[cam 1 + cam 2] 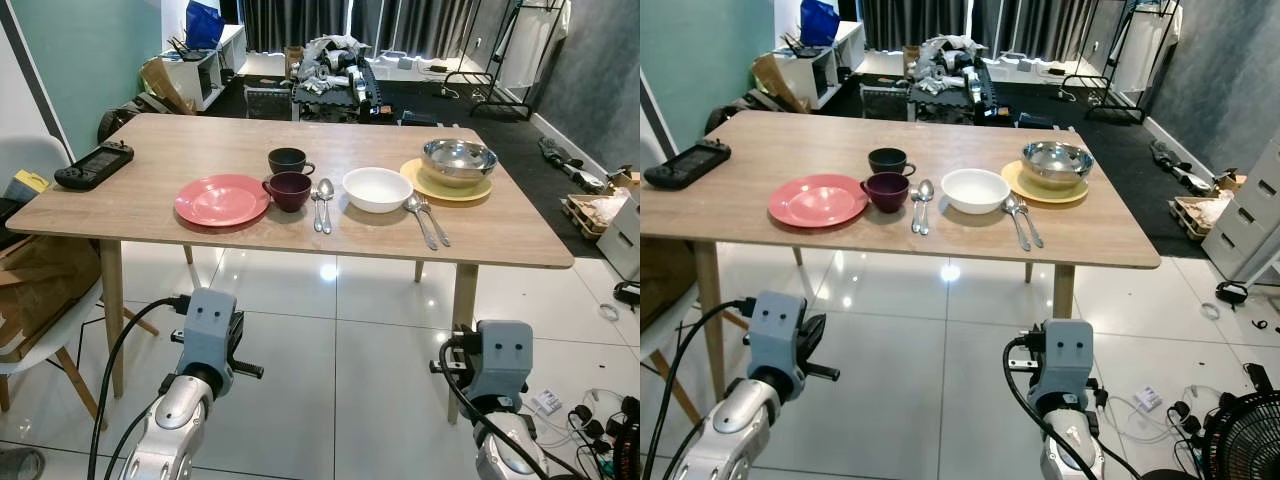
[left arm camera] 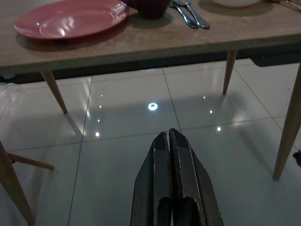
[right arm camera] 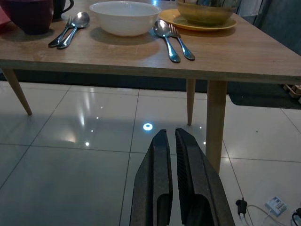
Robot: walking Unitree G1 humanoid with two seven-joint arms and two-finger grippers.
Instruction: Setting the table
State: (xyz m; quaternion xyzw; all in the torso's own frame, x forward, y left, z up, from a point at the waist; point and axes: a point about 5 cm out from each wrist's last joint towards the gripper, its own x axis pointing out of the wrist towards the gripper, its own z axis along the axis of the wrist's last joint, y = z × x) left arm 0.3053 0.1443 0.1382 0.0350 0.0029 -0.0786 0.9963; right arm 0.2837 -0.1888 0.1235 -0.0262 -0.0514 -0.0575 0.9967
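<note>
A wooden table [image 1: 200, 140] carries a pink plate [image 1: 222, 200], two dark cups [image 1: 288, 190], two spoon-and-fork pairs [image 1: 322, 204], a white bowl [image 1: 377, 189] and a steel bowl on a yellow plate [image 1: 458, 160]. The dishes sit in a row along the near edge, so places probably need spreading. Left gripper [image 2: 173, 155] and right gripper [image 3: 168, 153] hang below the table edge, fingers closed, empty.

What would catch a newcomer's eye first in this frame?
The row of dishes along the wooden table's near edge: a pink plate on the robot's left, two dark cups, a white bowl, and a steel bowl on a yellow plate. Below, the left gripper and right gripper hang shut over the shiny tiled floor.
</note>
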